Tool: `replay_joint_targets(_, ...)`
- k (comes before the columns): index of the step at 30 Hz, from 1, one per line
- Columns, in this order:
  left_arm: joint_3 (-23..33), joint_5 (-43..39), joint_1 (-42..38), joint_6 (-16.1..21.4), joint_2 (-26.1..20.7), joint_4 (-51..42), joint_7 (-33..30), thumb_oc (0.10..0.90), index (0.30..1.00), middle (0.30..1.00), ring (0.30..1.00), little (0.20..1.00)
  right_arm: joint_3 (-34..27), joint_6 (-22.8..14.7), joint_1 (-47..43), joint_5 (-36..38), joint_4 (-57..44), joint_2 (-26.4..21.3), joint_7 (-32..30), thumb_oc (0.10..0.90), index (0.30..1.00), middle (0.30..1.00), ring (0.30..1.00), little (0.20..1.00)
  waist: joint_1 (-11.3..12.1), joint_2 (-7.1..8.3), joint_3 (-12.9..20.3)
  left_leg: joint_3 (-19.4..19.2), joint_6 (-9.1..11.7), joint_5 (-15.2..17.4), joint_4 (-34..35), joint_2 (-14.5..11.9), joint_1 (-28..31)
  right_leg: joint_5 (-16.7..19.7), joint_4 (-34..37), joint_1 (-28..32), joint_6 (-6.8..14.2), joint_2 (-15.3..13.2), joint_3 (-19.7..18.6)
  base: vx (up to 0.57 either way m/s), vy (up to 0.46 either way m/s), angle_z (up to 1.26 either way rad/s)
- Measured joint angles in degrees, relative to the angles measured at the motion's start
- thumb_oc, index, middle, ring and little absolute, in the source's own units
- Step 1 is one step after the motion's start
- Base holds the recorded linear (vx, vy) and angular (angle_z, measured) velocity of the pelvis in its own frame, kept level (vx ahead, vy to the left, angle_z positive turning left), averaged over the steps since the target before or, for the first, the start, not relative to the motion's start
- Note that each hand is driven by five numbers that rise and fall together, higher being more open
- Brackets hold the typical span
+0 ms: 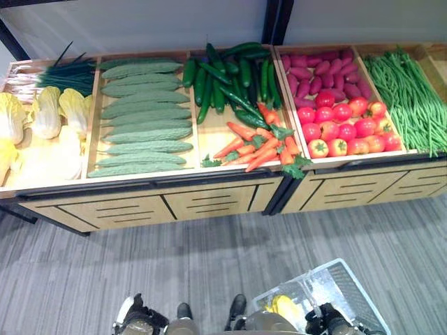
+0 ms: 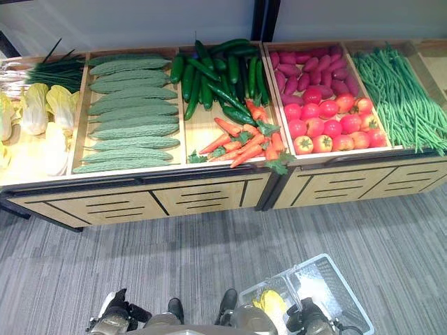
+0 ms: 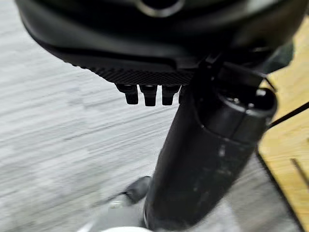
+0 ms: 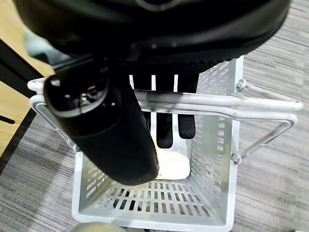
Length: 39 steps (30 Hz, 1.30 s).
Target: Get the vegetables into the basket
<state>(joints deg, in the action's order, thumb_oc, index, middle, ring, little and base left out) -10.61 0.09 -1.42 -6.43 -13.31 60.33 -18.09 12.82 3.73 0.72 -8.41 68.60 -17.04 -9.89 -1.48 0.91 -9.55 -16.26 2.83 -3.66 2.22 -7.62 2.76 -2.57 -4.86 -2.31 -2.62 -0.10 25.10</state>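
Hanging from the right hand (image 4: 169, 116), whose fingers curl round the white wire handles, the white perforated basket (image 4: 215, 159) sits directly below that hand, with a pale yellow vegetable (image 4: 169, 166), probably a cabbage, lying on its floor beneath the fingers. The remaining vegetables lie well ahead of both hands on the wooden display stand (image 1: 209, 199): bitter gourds (image 1: 143, 115), cucumbers (image 1: 223, 77), carrots (image 1: 255, 143), tomatoes (image 1: 346, 129) and long beans (image 1: 412, 98).

The left hand (image 3: 149, 92) hangs low, its fingers spread open and holding nothing.

Risk, as I judge it: the basket may swing or tip on its loose handles when the robot steps toward the stand, spilling the cabbage, or knock the cabinet front.

The right wrist view reveals the grip on the handles and the basket's floor; the eye views instead show the whole stand.
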Motion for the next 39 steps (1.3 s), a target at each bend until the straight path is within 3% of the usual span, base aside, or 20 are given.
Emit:
replay_joint_targets(3,0.26,-0.16,0.91,0.01,-0.03,-7.03,0.52,0.900,1.000,1.000,1.000,1.000,-0.64,0.47,0.11,-0.02,-0.08,-1.75,-0.10,0.400,0.300,0.300,0.300,0.300,0.03,-2.15,0.95,-0.34,-0.82,1.99,0.23,1.28,-0.15,-1.48,-4.93,-2.69,1.24,-2.04,-1.54,0.02,0.142,-0.12)
replay_joint_targets(4,1.37,-0.40,2.66,0.36,-1.14,-15.35,0.59,0.900,1.000,1.000,1.000,1.000,-1.43,0.68,0.52,-0.01,-1.26,-3.04,-0.25,0.400,0.300,0.300,0.300,0.300,0.09,-3.41,1.33,-0.74,-1.52,2.57,0.01,2.67,-0.35,-3.36,-9.68,-5.32,1.59,-4.05,-3.41,0.03,0.136,-0.16)
replay_joint_targets(6,6.11,-2.89,8.51,1.17,-4.55,-34.50,0.57,0.900,1.000,1.000,1.000,1.000,-3.58,0.66,3.18,-0.13,-4.80,-3.55,-0.07,0.400,0.300,0.300,0.300,0.300,0.10,-3.67,1.33,-0.84,-1.74,2.72,0.01,3.30,-0.29,-5.00,-12.71,-6.56,1.92,-5.13,-3.72,0.03,0.093,-0.01)
replay_joint_targets(9,10.75,-3.23,7.68,2.93,-9.76,-41.47,-0.54,0.900,1.000,1.000,1.000,1.000,-3.65,0.69,4.14,-0.13,-4.77,-3.91,0.70,0.400,0.300,0.300,0.300,0.300,0.37,-4.80,2.27,-0.67,-1.71,2.70,-0.09,3.46,0.00,-6.36,-15.10,-7.13,1.52,-5.65,-3.77,0.00,0.016,0.04)
replay_joint_targets(10,11.81,-2.99,6.65,1.73,-12.12,-43.71,-0.44,0.900,1.000,1.000,1.000,1.000,-3.54,0.66,4.20,-0.14,-4.69,-4.34,1.31,0.400,0.300,0.300,0.300,0.300,0.28,-5.36,2.60,-0.71,-1.11,2.31,-0.23,3.40,0.17,-6.53,-15.13,-7.25,1.27,-5.62,-3.80,-0.02,-0.009,-0.04)
replay_joint_targets(13,12.43,0.33,5.28,1.75,-18.85,-49.28,-0.44,0.900,1.000,1.000,1.000,1.000,-3.45,0.61,4.20,-0.15,-4.79,-5.06,2.33,0.400,0.300,0.300,0.300,0.300,0.39,-5.85,2.91,-0.77,-0.93,2.16,-0.32,2.99,0.48,-6.55,-15.17,-7.23,1.24,-5.06,-4.02,-0.04,-0.049,-0.07)
replay_joint_targets(14,11.57,2.63,4.10,1.41,-23.35,-51.25,-0.09,0.900,1.000,1.000,1.000,1.000,-3.34,0.61,3.93,-0.16,-4.48,-5.65,2.97,0.400,0.300,0.300,0.300,0.300,0.37,-6.46,2.88,-0.93,-0.77,2.02,-0.41,2.95,0.65,-6.67,-14.89,-7.29,1.17,-4.93,-4.33,-0.03,-0.054,-0.11)
replay_joint_targets(16,10.81,6.85,0.91,2.15,-27.67,-51.01,0.00,0.900,1.000,1.000,1.000,1.000,-3.67,0.76,3.74,-0.21,-4.35,-6.29,3.06,0.400,0.300,0.300,0.300,0.300,0.32,-7.33,3.00,-1.19,-0.74,2.00,-0.38,2.88,0.76,-6.99,-14.89,-7.30,1.67,-4.79,-4.65,-0.03,-0.052,-0.11)
replay_joint_targets(20,8.88,9.71,-3.84,2.50,-31.59,-51.18,0.60,0.900,1.000,1.000,1.000,1.000,-3.39,0.65,2.46,-0.24,-3.45,-9.71,3.15,0.400,0.300,0.300,0.300,0.300,-1.88,-12.22,2.41,-1.97,-0.53,1.87,-0.32,2.99,1.14,-7.19,-14.81,-7.64,1.89,-4.64,-5.98,-0.01,-0.077,-0.16)
replay_joint_targets(21,6.80,10.86,-5.41,2.86,-32.96,-51.16,0.85,0.900,1.000,1.000,1.000,1.000,-3.43,0.74,2.13,-0.26,-2.89,-11.12,3.14,0.400,0.300,0.300,0.300,0.300,-2.74,-14.16,2.23,-2.08,0.15,1.37,-0.09,3.08,1.27,-7.20,-14.79,-7.88,1.87,-4.61,-6.55,0.01,-0.106,-0.24)
replay_joint_targets(25,1.09,12.94,-9.04,5.01,-32.97,-51.58,1.08,0.900,1.000,1.000,1.000,1.000,-3.31,1.17,1.74,-0.79,-2.58,-13.49,3.06,0.400,0.300,0.300,0.300,0.300,-4.24,-17.66,2.17,-2.90,0.66,-1.12,0.70,3.63,1.48,-7.19,-13.92,-8.30,1.82,-4.48,-8.32,0.01,-0.133,-0.23)
replay_joint_targets(28,-4.06,13.59,-13.86,5.60,-32.12,-52.06,1.20,0.900,1.000,1.000,1.000,1.000,-1.82,1.24,1.08,-1.67,-2.40,-13.75,3.15,0.400,0.300,0.300,0.300,0.300,-5.01,-18.85,1.57,-3.33,1.44,-3.17,1.33,3.86,1.36,-6.57,-12.87,-8.38,1.21,-4.44,-9.00,0.02,-0.102,-0.15)
replay_joint_targets(33,-11.34,16.91,-22.27,6.99,-29.86,-51.91,2.15,0.900,1.000,1.000,1.000,1.000,0.52,1.27,-1.42,-3.01,-2.19,-13.67,3.16,0.400,0.300,0.300,0.300,0.300,-7.59,-19.20,0.95,-3.97,2.34,-4.82,2.28,4.08,0.97,-5.71,-11.85,-8.26,0.32,-4.28,-9.86,0.02,-0.064,-0.11)
replay_joint_targets(39,-15.87,16.87,-32.75,5.89,-26.78,-37.03,2.57,0.900,1.000,1.000,1.000,1.000,1.30,1.11,-4.24,-3.05,-2.55,-13.67,2.66,0.400,0.300,0.300,0.300,0.300,-10.34,-19.13,-1.13,-4.86,2.05,-5.65,3.01,4.30,1.80,-5.00,-10.16,-7.60,0.64,-3.85,-11.48,0.01,-0.013,-0.16)
